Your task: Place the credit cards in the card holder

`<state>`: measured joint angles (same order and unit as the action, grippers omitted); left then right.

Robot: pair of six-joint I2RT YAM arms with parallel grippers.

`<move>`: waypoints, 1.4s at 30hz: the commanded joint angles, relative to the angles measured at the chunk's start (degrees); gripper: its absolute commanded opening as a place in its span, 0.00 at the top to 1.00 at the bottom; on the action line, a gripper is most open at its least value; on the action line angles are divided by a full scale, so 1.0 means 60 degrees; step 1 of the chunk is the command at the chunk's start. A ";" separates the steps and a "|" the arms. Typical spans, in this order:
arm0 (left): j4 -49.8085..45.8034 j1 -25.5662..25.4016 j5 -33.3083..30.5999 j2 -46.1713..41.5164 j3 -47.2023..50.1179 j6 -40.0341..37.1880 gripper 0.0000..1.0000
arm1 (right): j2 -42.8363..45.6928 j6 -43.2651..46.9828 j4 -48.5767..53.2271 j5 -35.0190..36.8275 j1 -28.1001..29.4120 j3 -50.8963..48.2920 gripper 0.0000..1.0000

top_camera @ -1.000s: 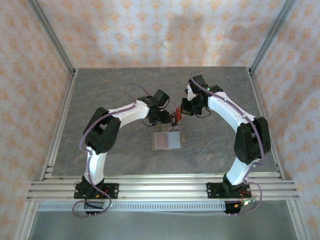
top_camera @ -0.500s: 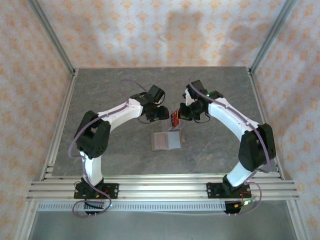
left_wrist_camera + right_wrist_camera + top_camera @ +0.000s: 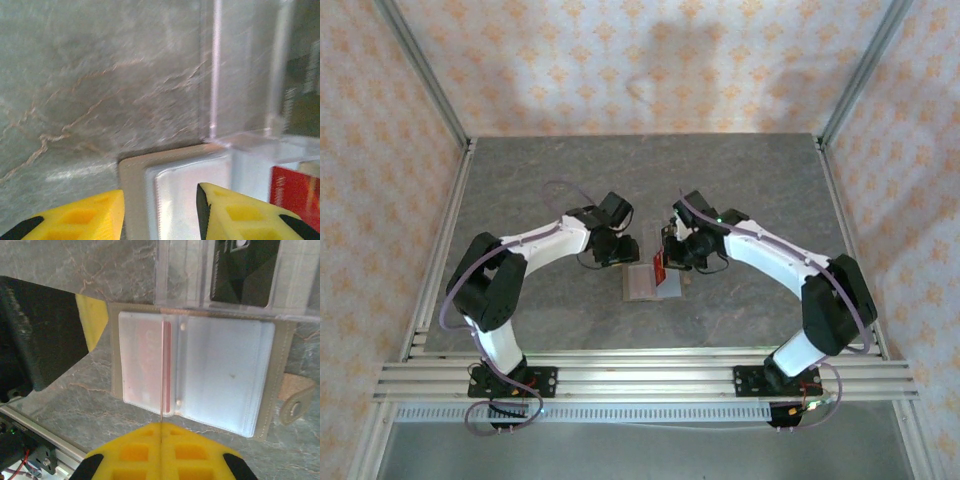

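Note:
The card holder [image 3: 225,375] lies open and flat on the table, olive-brown at the rim with pale plastic sleeves inside. Its snap tab [image 3: 292,407] sticks out to the right. My right gripper [image 3: 161,426] is shut on a red credit card [image 3: 162,365], held edge-on and upright over the holder's centre fold. A reddish tint shows through the left sleeve. In the top view the card [image 3: 659,263] hangs over the holder [image 3: 642,290] under the right gripper [image 3: 668,258]. My left gripper [image 3: 160,215] is open, its fingers straddling the holder's corner [image 3: 131,185].
A clear slotted rack [image 3: 180,275] stands just behind the holder with a dark card [image 3: 245,270] in it. In the left wrist view the rack [image 3: 245,100] rises close on the right. Aluminium rails [image 3: 640,380] line the table's near edge.
Both arms have swung toward the near side. The right gripper has brought the red card down over the open holder, and the left gripper has moved across to the holder's left edge.

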<state>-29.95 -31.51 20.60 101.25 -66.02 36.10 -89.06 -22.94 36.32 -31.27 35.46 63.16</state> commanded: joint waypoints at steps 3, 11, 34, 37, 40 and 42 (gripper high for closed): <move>0.0319 -0.0109 -0.0003 -0.0596 0.0560 -0.0012 0.58 | 0.0300 -0.0389 -0.0543 0.0442 0.0125 -0.0443 1.00; 0.0472 -0.0305 -0.0037 -0.0671 0.0815 0.0091 0.58 | -0.0021 -0.0413 -0.0757 0.0510 0.0147 -0.0565 1.00; 0.0572 -0.0410 -0.0012 -0.0689 0.0910 0.0093 0.58 | -0.0634 -0.0446 -0.0911 0.0727 0.0330 -0.0693 1.00; 0.0554 -0.0652 -0.0064 -0.0592 0.0851 0.0034 0.58 | -0.0666 -0.0457 -0.0940 0.0722 0.0330 -0.0682 1.00; 0.0619 -0.0947 -0.0060 -0.0360 0.0822 0.0089 0.58 | -0.0712 -0.0465 -0.0940 0.0701 0.0330 -0.0624 1.00; 0.0705 -0.1114 -0.0064 -0.0217 0.0848 0.0163 0.58 | -0.0702 -0.0483 -0.0948 0.0681 0.0330 -0.0624 1.00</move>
<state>-27.05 -37.01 20.60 98.52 -61.32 36.53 -92.42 -25.12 31.09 -28.29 37.10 59.92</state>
